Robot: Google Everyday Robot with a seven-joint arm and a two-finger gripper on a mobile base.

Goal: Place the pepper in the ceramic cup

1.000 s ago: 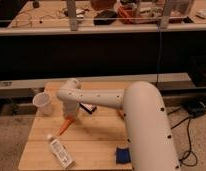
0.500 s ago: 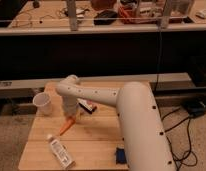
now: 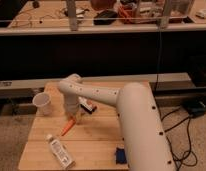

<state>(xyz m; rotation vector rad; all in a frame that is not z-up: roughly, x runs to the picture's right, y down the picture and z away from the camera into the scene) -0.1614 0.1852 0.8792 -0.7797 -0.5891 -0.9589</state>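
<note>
The pepper (image 3: pixel 69 126) is a small slim orange piece lying on the wooden table (image 3: pixel 96 137), left of the middle. The ceramic cup (image 3: pixel 42 102) is white and stands upright near the table's back left corner, a hand's width from the pepper. My gripper (image 3: pixel 74 116) hangs down from the white arm (image 3: pixel 101 95) and sits right at the pepper's upper end. It does not hold the pepper yet.
A clear plastic bottle (image 3: pixel 60 150) lies near the front left edge. A small dark and red object (image 3: pixel 88 105) lies just right of the gripper. A blue object (image 3: pixel 121 155) sits at the front, beside the arm's thick base segment. A dark counter runs behind the table.
The arm has shifted slightly, with the wrist turning over the pepper. The pepper has shifted slightly to the right; the cup and bottle have stayed in place.
</note>
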